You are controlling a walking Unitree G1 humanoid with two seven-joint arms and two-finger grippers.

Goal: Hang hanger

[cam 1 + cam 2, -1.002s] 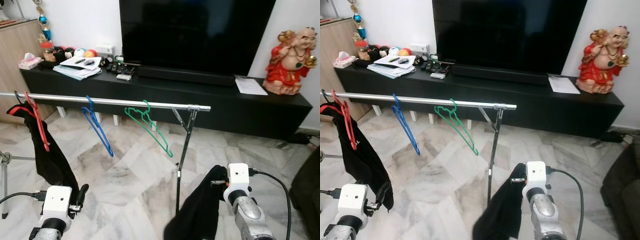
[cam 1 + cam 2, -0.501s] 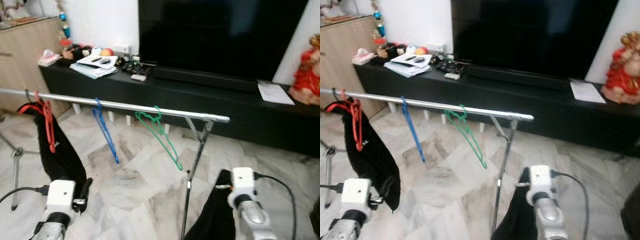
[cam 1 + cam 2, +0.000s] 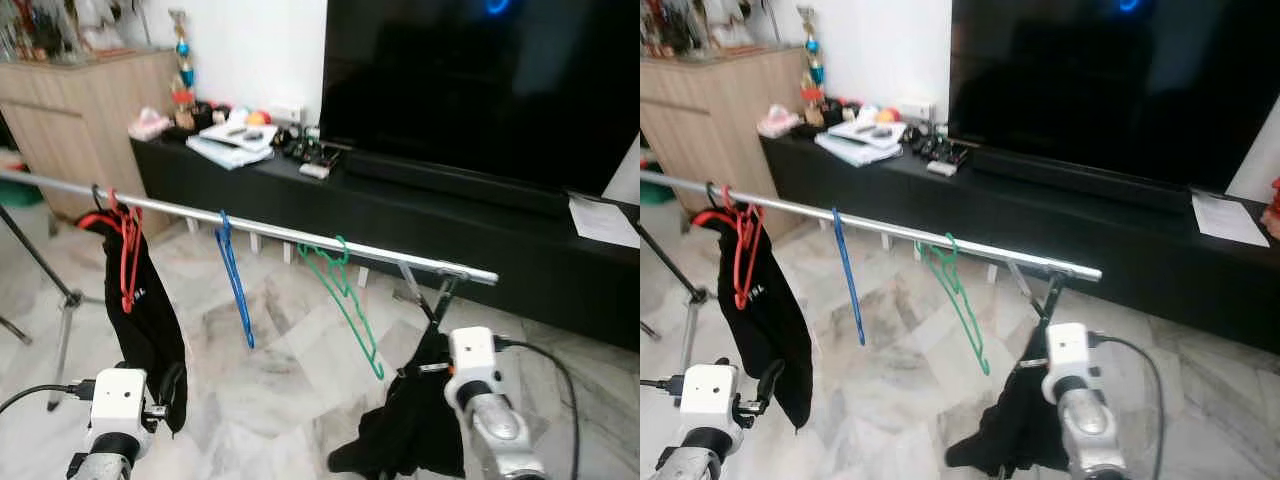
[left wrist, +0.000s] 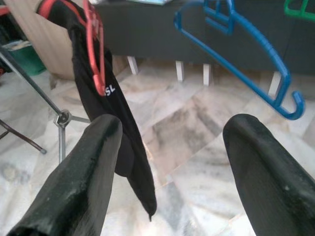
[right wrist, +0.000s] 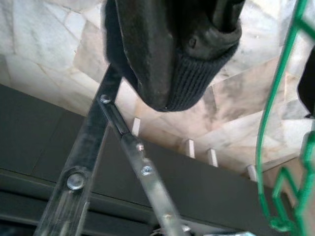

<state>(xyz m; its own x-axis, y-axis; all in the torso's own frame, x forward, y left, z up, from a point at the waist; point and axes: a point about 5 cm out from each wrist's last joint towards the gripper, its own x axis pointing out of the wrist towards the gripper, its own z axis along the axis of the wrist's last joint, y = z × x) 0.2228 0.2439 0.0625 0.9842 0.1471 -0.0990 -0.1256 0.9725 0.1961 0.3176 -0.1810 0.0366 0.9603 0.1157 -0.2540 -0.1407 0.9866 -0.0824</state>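
A silver rail (image 3: pixel 300 237) crosses in front of me at chest height. On it hang a black garment (image 3: pixel 150 320) on a dark hanger, and bare red, blue and green hangers (image 3: pixel 350 310). My right gripper (image 3: pixel 432 372) is low, just under the rail's right end, shut on a dark bundle of cloth (image 3: pixel 410 430) that droops to the floor. In the right wrist view that cloth (image 5: pixel 172 49) hangs over the fingers, with the green hanger (image 5: pixel 280 123) beside it. My left gripper (image 4: pixel 172 128) is open and empty, low beside the hung garment.
The rail's forked stand (image 3: pixel 430 295) rises right in front of my right gripper. A tripod leg (image 3: pixel 55 300) stands at the left. Behind the rail are a long black TV console (image 3: pixel 480 225), a television (image 3: pixel 480 90) and a wooden cabinet (image 3: pixel 80 110). The floor is marble.
The camera has swung left, so the rail and console sit further right in view. My right gripper with the dark cloth is now closer under the rail's right end.
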